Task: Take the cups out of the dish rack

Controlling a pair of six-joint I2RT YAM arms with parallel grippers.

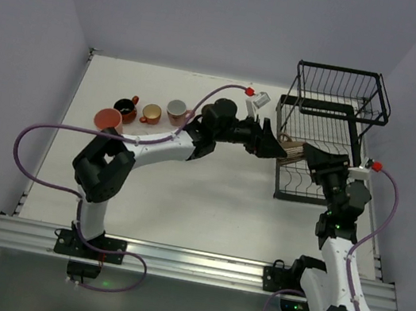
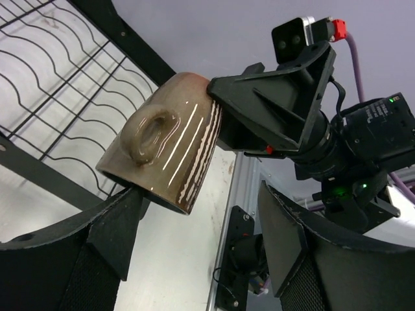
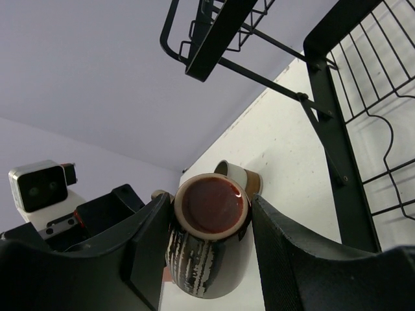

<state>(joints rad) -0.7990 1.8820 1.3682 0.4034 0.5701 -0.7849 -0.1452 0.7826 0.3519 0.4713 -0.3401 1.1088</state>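
four cups (image 1: 143, 113) stand at 10 o'clock on the table (image 1: 200, 202). left gripper (image 2: 194, 249) has its fingers apart around a brown mug (image 2: 165, 155), mid-air at 2 o'clock. right gripper (image 3: 211, 223) is clamped on it, beside the dish rack (image 1: 333, 129).

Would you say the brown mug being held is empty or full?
Empty: the mug is held on its side and nothing runs out, left wrist view.

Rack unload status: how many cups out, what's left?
Done: four cups stand on the table, far left. In hand: a brown mug clamped in the right gripper beside the rack, left gripper open close by, likely a handover. Left: no more cups visible in the rack.
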